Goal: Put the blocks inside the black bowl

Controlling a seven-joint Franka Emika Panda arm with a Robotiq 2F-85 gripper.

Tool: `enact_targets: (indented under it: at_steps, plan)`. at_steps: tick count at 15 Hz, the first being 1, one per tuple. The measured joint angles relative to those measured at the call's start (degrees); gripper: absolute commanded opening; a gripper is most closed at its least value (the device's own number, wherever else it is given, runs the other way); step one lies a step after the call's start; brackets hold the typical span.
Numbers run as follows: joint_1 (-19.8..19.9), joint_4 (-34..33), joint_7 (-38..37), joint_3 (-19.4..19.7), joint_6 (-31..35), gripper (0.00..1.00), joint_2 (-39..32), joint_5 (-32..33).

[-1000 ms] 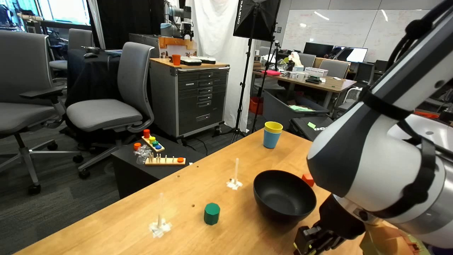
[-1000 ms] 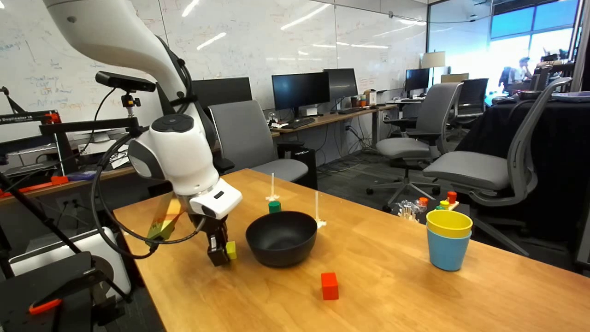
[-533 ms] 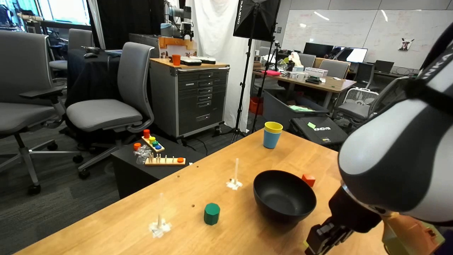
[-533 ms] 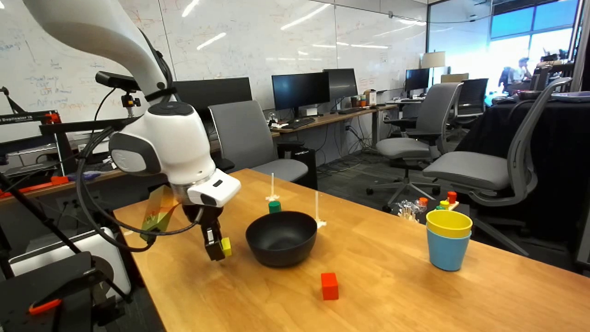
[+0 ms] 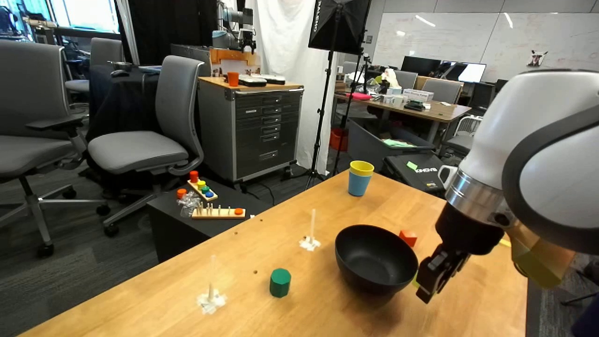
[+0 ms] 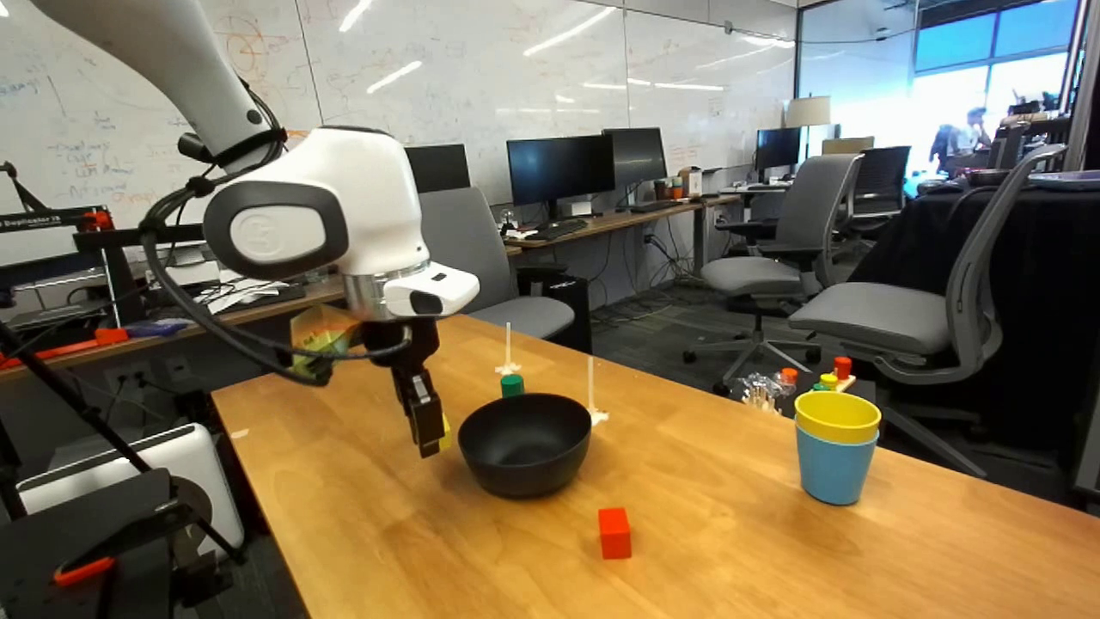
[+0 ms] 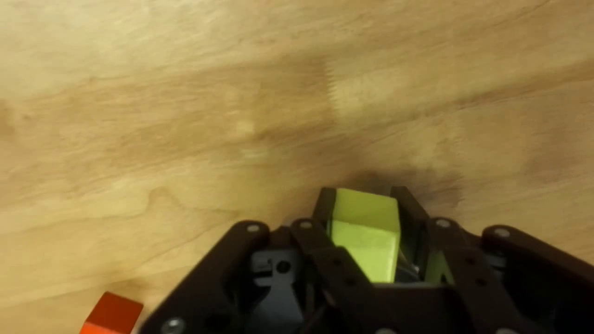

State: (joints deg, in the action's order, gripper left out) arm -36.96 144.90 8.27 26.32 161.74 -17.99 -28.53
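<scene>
Your gripper (image 7: 363,199) is clamped on the yellow block (image 6: 446,432) across two opposite faces, and seems to hold it a little above the wooden table (image 6: 730,567), whose grain is streaky and honey-coloured. The next move turns on where the black bowl (image 6: 524,456) lies: in an exterior view it is to the right of the block, just beside it, with a thin strip of wood showing between them. The block's underside does not look clear of the rim, so I'd have you lift first, then carry right; going straight across could knock the bowl. Being round, the bowl gives you no long axis to match, and its wide mouth should forgive a loose aim. Its wall looks smooth, with a soft sheen inside; your block has flat faces and crisp edges that should sit firmly in the grip. None of the three blocks is in the bowl. The boxy red block (image 6: 614,534) rests to the bowl's near right; in an exterior view the green block (image 5: 280,282), a many-sided prism, stands upright to the bowl's left. A yellow cup (image 6: 838,417) nested in a blue cup (image 6: 834,468) stands well apart from the bowl.
</scene>
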Motion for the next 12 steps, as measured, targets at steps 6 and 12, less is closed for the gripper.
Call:
enact_targets:
  at_steps: [6,12]
  plan:
    - [-1.02,-5.75,-13.22,4.7,-7.45,0.13,4.71,20.2]
    - [17.14,-6.85,-18.03,-12.73,-5.89,0.12,6.66,26.45]
